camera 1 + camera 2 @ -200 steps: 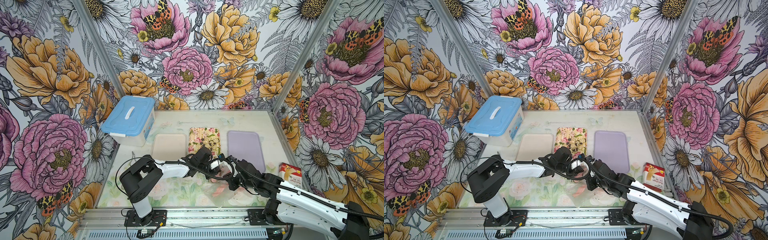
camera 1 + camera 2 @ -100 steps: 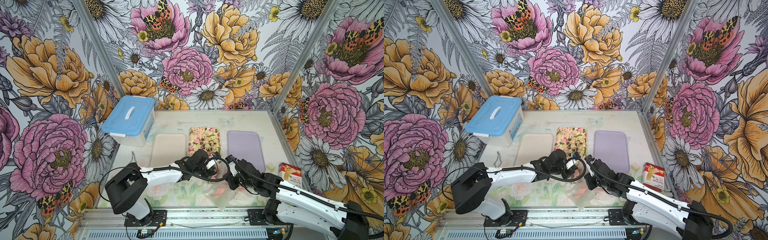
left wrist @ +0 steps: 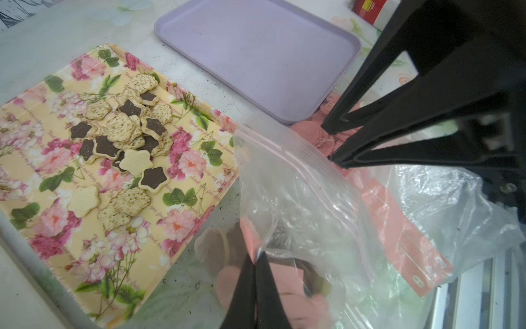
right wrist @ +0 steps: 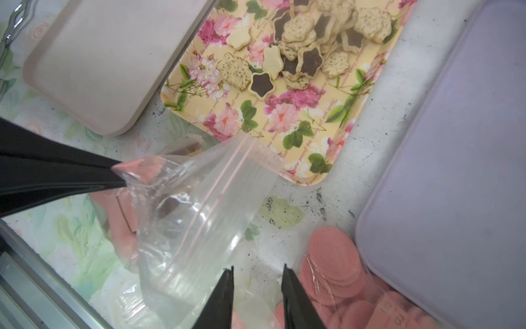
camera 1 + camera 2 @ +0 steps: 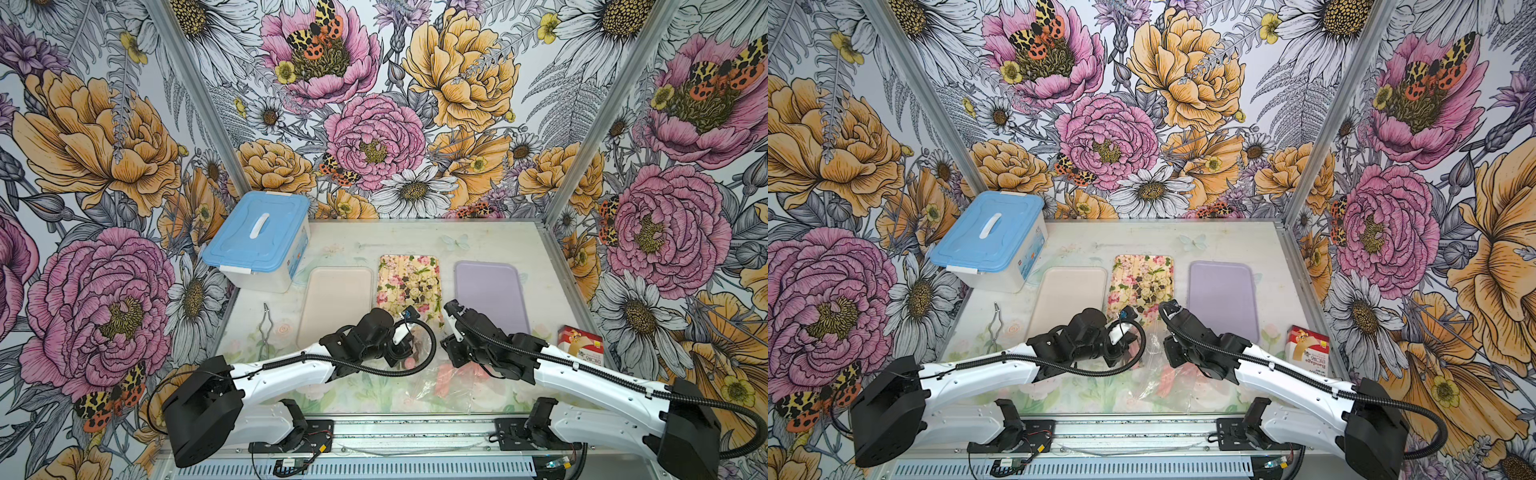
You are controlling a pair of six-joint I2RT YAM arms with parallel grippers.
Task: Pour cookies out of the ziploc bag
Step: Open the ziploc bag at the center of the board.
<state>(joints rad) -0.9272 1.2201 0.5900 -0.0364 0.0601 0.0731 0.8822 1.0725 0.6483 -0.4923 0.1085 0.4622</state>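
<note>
Treating the table as a clock with 12 at the back wall: the box [image 5: 259, 237] sat at 10 with its blue lid on, so I couldn't see inside. The tongs [image 5: 266, 328] lay at 9. Three trays ran across the middle. The beige tray [image 5: 336, 299] held nothing, and the floral tray [image 3: 176, 228] at dead centre had a heap of star cookies [image 3: 128, 128] on it, some dark-topped, some cream, some speckled. The purple tray [image 5: 490, 291] towards 2 was bare too.

The bag [image 3: 299, 199] was at 6, crumpled and see-through, with its zip strip facing the floral tray. A few pink and brown shapes showed through the film, too blurry to name. The left gripper [image 3: 255, 265] had its fingers pinched tight together on a fold of the bag. The right gripper [image 4: 257, 273] had its fingers parted with a clear gap. Bag film lay under them, but they had hold of nothing. A stack of pink discs [image 4: 333, 262] sat under plastic just beside the purple tray's near corner, around 5. A bandage carton [image 5: 579, 343] lay at 4.

Compared with a second earlier, the left arm [image 5: 291, 370] had swung its elbow back and out to the left, which uncovered the tongs. The bag had moved left with the left gripper. The box and trays hadn't budged.
</note>
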